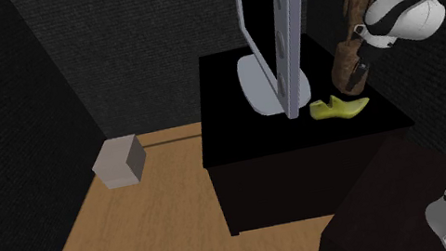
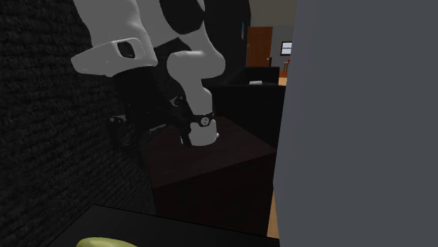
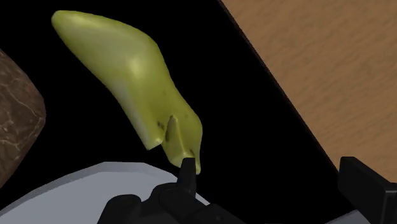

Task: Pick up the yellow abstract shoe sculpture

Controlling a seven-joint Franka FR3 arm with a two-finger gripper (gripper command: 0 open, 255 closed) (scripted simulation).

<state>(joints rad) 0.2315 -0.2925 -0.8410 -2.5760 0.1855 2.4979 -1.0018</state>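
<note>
Monitor (image 1: 267, 8) and brown figurine (image 1: 353, 17) on black cabinet (image 1: 261, 137); grey cube (image 1: 119, 162) beside.

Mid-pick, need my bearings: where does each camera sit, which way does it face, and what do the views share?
Shoulder view: beside and behind the stand, looking down on the black cabinet with shoe, brown figure and screen; the arm shows.
Second exterior view: low over the cabinet top, facing back at the arm and stand; the shoe's edge shows at the bottom.
Wrist view: behind the jaws, looking down at the shoe; the jaws stand open, one close by its heel.
Shared: the shoe, in all three.
</note>
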